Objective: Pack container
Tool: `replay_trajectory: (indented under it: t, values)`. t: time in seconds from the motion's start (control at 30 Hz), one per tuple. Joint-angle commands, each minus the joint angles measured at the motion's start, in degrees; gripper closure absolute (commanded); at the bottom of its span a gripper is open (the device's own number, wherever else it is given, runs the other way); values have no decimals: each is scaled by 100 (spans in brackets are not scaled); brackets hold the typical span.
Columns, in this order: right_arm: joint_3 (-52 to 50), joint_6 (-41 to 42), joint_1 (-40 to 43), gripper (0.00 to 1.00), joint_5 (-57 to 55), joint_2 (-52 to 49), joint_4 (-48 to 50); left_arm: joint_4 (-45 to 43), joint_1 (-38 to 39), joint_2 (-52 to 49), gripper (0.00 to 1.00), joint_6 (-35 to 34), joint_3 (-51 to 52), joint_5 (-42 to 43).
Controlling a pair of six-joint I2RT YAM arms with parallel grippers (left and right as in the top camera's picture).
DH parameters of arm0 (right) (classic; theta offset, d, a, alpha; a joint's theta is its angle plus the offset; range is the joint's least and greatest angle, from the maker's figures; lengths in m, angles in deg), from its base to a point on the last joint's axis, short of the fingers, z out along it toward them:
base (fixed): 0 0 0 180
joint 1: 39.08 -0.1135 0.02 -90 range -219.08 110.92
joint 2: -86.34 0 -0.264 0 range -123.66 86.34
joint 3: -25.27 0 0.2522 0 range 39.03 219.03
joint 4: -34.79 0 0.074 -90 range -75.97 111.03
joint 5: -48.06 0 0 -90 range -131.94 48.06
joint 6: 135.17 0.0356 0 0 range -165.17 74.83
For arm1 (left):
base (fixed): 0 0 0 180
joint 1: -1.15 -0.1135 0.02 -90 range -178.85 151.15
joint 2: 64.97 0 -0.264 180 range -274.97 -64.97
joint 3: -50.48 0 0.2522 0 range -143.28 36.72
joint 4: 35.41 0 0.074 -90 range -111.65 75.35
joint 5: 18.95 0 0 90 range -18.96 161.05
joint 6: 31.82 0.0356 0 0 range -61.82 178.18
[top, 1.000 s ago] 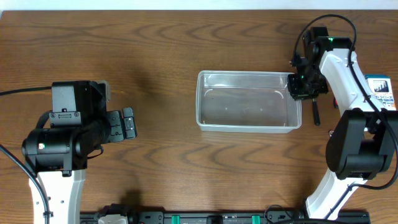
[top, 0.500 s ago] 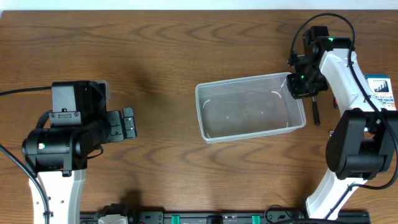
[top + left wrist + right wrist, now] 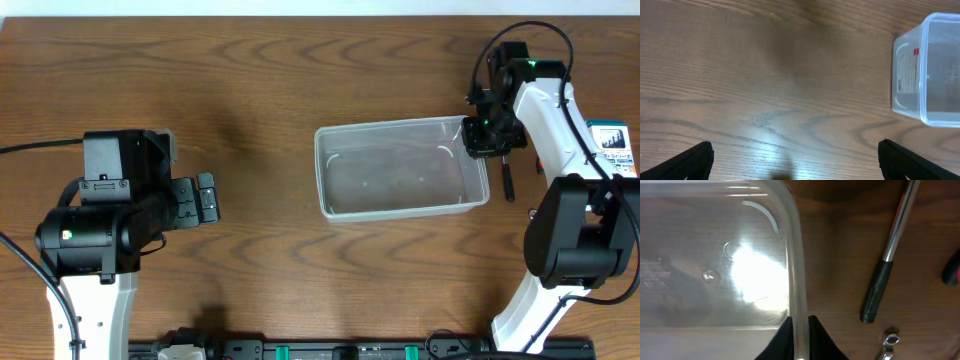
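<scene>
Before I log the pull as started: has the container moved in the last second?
Yes. The container's left end swung toward the near edge of the table, skewing it against the wood grain; the right claw pinches its right rim.

robot lab bench: wood-grain table, mounted robot arm, loose hand tool

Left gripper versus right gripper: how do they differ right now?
The left gripper stands open and empty; the right gripper is closed on the rim of the container. The left gripper sits over bare table, well apart from the container; the right gripper is at the container's right-hand end. Both are two-finger grippers with dark fingers.
</scene>
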Motion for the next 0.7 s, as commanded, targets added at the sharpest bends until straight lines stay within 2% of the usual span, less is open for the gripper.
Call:
replay_trajectory:
  t: [0.0,0.67]
  values:
    - [-33,326,13,90,-44,2,-20,4,-28,15,2,-50,-76,-90]
    - [-33,59,13,85,-24,2,44,2,-28,15,2,-50,-76,-90]
